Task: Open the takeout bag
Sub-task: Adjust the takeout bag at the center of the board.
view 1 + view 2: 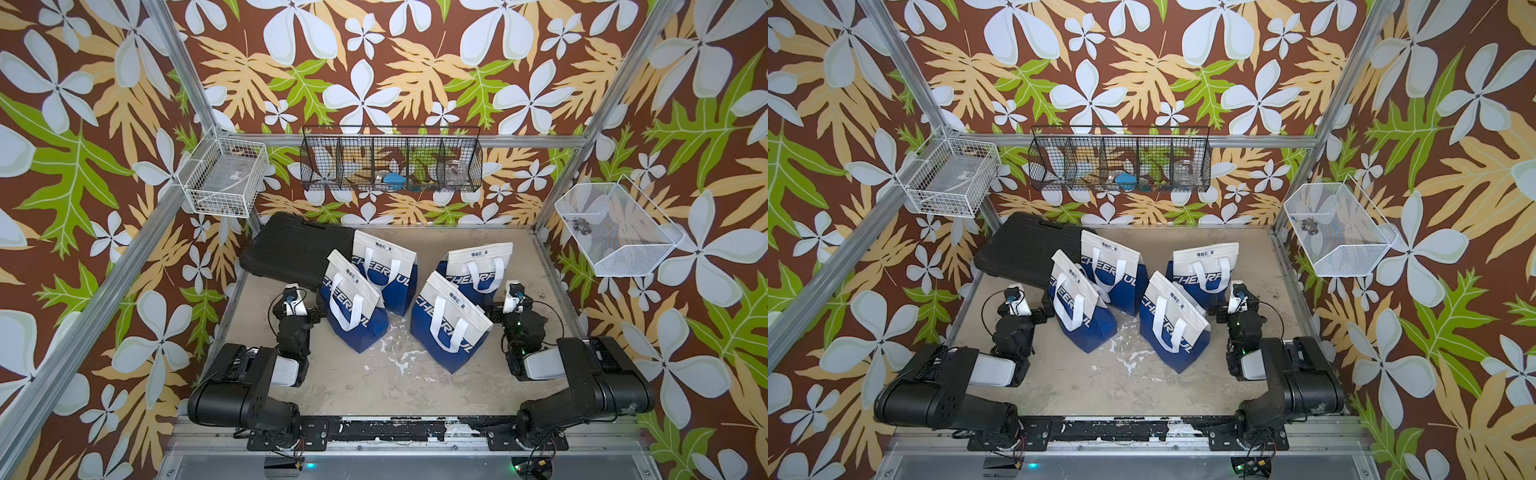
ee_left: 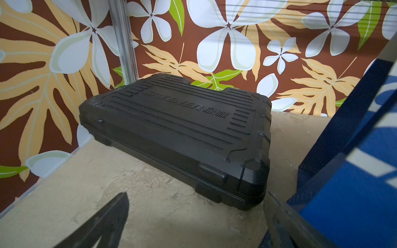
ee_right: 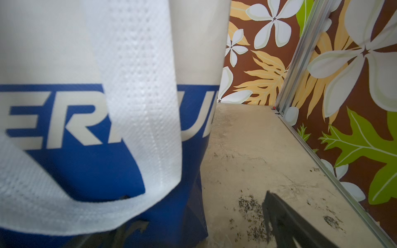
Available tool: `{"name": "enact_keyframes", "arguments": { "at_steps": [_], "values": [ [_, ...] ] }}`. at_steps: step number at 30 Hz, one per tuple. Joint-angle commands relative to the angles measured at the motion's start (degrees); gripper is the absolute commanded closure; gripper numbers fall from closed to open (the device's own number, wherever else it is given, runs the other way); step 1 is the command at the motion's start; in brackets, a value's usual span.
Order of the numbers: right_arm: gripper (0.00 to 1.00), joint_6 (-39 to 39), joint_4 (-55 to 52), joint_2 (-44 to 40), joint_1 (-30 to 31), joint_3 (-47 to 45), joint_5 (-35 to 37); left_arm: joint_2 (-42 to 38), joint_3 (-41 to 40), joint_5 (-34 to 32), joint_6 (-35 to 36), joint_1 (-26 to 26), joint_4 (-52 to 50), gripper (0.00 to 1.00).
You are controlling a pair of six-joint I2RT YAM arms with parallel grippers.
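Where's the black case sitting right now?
In both top views the black case lies flat in the far left corner of the table, right beside the rear left takeout bag.

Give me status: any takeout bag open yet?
Done: nothing. All four bags stand with their tops shut. In hand: nothing. The left gripper is open and faces the black case. The right gripper is open, close to a bag's handle. Left: grip a bag's top and spread it.

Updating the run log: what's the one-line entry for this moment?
phase: pre-grasp | bags: four, upright, shut | left gripper: open, empty, facing black case | right gripper: open, empty, beside far-right bag
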Motion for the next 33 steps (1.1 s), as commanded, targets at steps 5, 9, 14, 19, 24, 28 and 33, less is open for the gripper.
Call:
{"name": "enact_keyframes", "arguments": {
  "at_steps": [5,9,14,19,24,28,33],
  "values": [
    [0.00,0.39,1.01,-0.12,-0.40,0.09,-0.10,-0.16,0.05,-0.48,0.48,-0.10,0.61,0.00],
    [0.00,0.37,1.00,-0.12,-0.42,0.13,-0.08,-0.03,0.14,-0.47,0.48,-0.10,0.60,0.00],
    [0.00,0.41,1.02,-0.11,-0.48,0.09,-0.08,0.07,0.23,-0.35,0.48,-0.02,0.53,0.00],
    [0.00,1.00,1.42,-0.27,-0.57,-0.24,1.72,-0.98,0.51,-4.03,-1.75,0.77,0.05,0.00],
    [0.00,4.66,-12.42,-15.59,0.46,0.56,14.41,-15.03,8.42,-19.98,-6.72,-0.08,-23.00,0.00],
    [0.00,21.33,-48.25,-37.05,0.72,11.92,17.34,-21.49,23.50,-26.86,-21.87,-0.99,-54.40,0.03],
    [0.10,36.23,-62.69,-41.08,-3.07,17.23,4.80,-27.33,30.99,-8.27,-31.91,-3.08,-72.70,0.12]
  ]
}}
